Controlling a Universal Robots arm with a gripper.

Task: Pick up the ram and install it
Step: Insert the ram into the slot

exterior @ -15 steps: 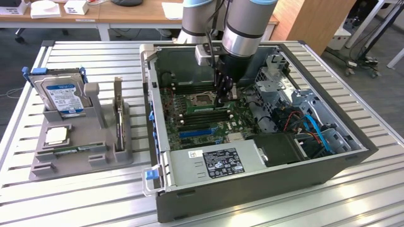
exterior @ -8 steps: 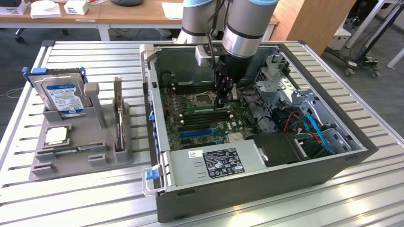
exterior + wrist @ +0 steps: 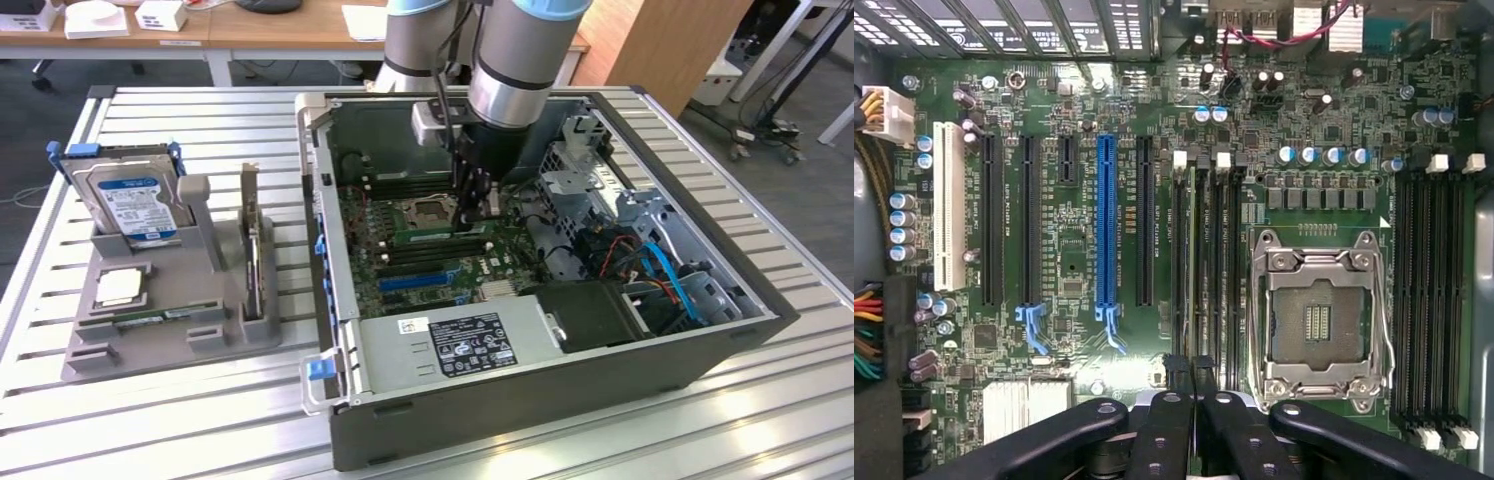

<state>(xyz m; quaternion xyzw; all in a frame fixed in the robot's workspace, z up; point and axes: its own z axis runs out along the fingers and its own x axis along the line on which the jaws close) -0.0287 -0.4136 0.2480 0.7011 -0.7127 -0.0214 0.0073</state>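
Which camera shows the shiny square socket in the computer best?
The wrist view: it looks straight down on the socket, close and whole. The exterior view shows the socket far off and slanted.

Bright, even light.
Sheen on the ribbed silver table (image 3: 174, 420); shadow inside the open grey computer case (image 3: 534, 415).

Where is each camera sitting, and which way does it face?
Exterior view: off the arm, above the table, looking down into the open computer case; the arm and gripper reach in.
Wrist view: on the wrist, facing the motherboard squarely; the black fingers show, closed together.
Shared: the CPU socket and blue slot.
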